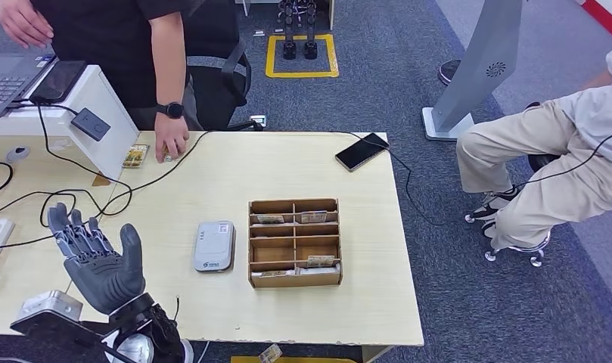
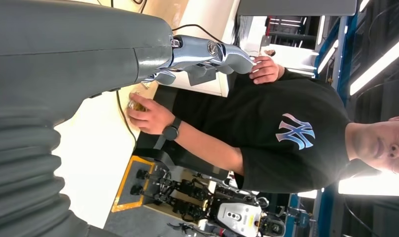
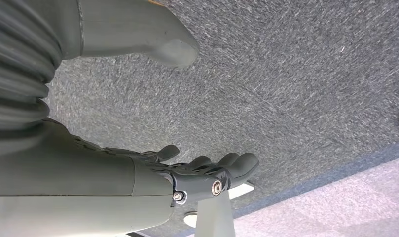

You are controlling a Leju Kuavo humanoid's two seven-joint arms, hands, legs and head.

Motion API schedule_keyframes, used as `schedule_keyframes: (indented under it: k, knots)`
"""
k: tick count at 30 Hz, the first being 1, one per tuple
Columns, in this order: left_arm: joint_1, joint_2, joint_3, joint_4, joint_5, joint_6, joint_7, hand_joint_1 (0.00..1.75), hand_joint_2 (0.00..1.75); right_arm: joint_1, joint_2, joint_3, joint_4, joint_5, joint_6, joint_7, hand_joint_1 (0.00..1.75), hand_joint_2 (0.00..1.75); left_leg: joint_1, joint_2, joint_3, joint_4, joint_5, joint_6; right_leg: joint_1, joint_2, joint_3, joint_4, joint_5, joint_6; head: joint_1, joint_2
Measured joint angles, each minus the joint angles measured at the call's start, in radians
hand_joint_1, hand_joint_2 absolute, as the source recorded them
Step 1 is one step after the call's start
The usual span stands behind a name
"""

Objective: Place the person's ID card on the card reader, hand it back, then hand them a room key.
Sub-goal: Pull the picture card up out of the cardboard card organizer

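Left hand (image 1: 98, 261) waits palm-up and empty over the counter (image 1: 212, 181); it should hold level until the person's hand (image 1: 171, 141) lays the card (image 1: 135, 156) flat.

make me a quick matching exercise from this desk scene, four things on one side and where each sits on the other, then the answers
Things:
1. card reader
2. cardboard organiser
3. smartphone
4. left hand

Places:
A. far right part of the table, on a cable
B. raised open over the table's near left
C. middle of the table, left of the divided box
D. right of the small grey device, cards in some slots

Pairs: 1-C, 2-D, 3-A, 4-B
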Motion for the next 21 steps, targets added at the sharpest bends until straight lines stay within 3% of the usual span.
schedule_keyframes:
  k: [10,12,14,16,21]
  knots:
    - [0.0,0.0,0.0,0.0,0.0,0.001,0.0,0.0,1.75,0.0,0.0,0.0,0.0,0.002,0.0,0.0,0.0,1.75,0.0,0.0,0.0,0.0,0.0,0.0,0.0,0.0,0.0,0.0,0.0,0.0,0.0,0.0]
    - [0.0,0.0,0.0,0.0,0.001,0.001,0.0,0.0,0.87,0.0,0.0,0.0,0.0,0.002,0.0,0.0,0.0,1.75,0.0,0.0,0.0,0.0,0.0,0.0,0.0,0.0,0.0,0.0,0.0,0.0,0.0,0.0]
    - [0.0,0.0,0.0,0.0,0.003,0.001,0.0,0.0,0.87,0.0,0.0,0.0,0.0,0.004,0.0,0.0,0.0,1.75,0.0,0.0,0.0,0.0,0.0,0.0,0.0,0.0,0.0,0.0,0.0,0.0,0.0,0.0]
    - [0.0,0.0,0.0,0.0,0.006,0.001,0.0,0.0,1.75,0.0,0.0,0.0,0.001,0.006,0.0,0.0,0.0,1.75,0.0,0.0,0.0,0.0,0.0,0.0,0.0,0.0,0.0,0.0,0.0,0.0,0.0,0.0]
    - [0.0,0.0,0.0,0.0,0.006,0.001,-0.001,0.0,1.75,0.0,0.0,0.0,0.002,0.007,0.0,0.0,0.0,1.75,0.0,0.0,0.0,0.0,0.0,0.0,0.0,0.0,0.0,0.0,0.0,0.0,0.0,0.0]
